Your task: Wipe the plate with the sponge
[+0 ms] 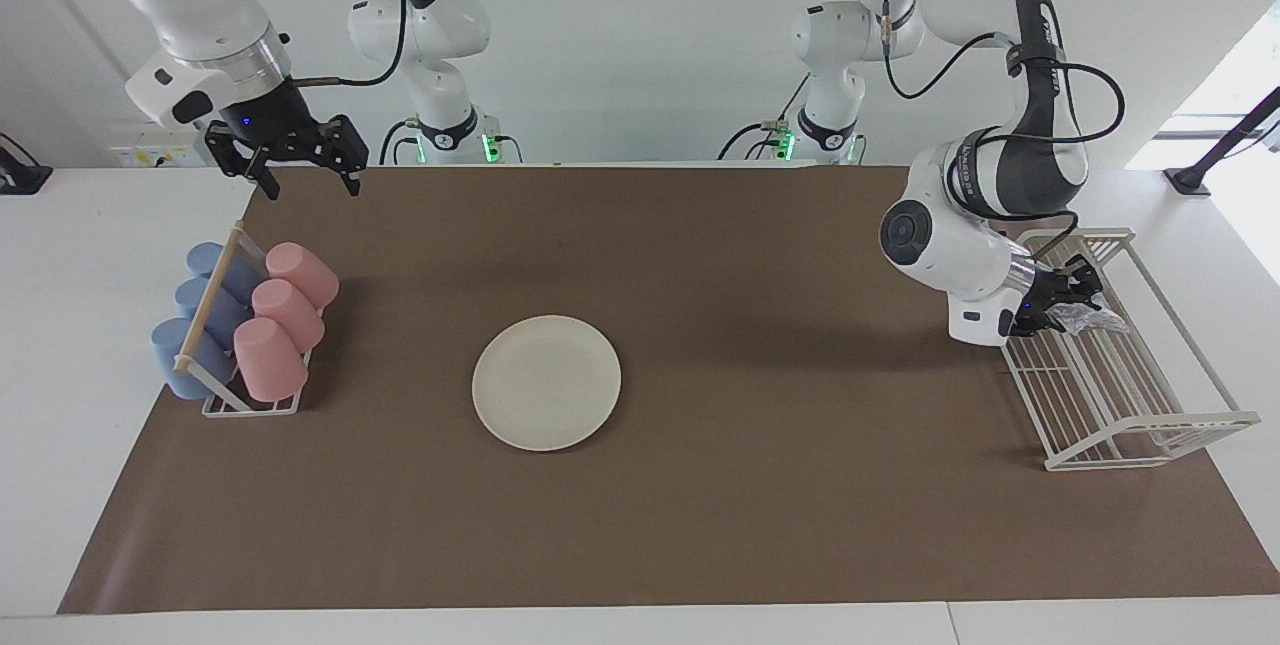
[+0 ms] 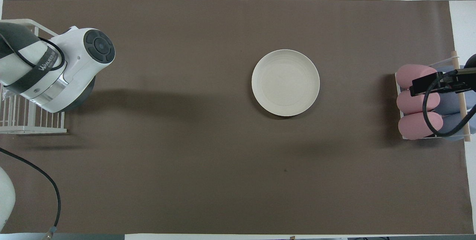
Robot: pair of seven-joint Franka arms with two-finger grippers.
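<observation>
The cream-white plate [image 1: 546, 382] [image 2: 285, 82] lies flat on the brown mat, about mid-table, with nothing on it. The silvery crinkled sponge [image 1: 1098, 321] rests on the bars of the white wire rack [image 1: 1135, 405] at the left arm's end of the table. My left gripper [image 1: 1062, 301] is low over that rack, right at the sponge. In the overhead view the left arm's wrist hides both. My right gripper [image 1: 310, 185] hangs open and empty in the air, over the cup holder, and waits there.
A holder of pink and blue cups [image 1: 245, 325] [image 2: 420, 102] lying on their sides stands at the right arm's end. The wire rack [image 2: 22, 121] stands at the mat's other end. A brown mat [image 1: 760, 485] covers the table.
</observation>
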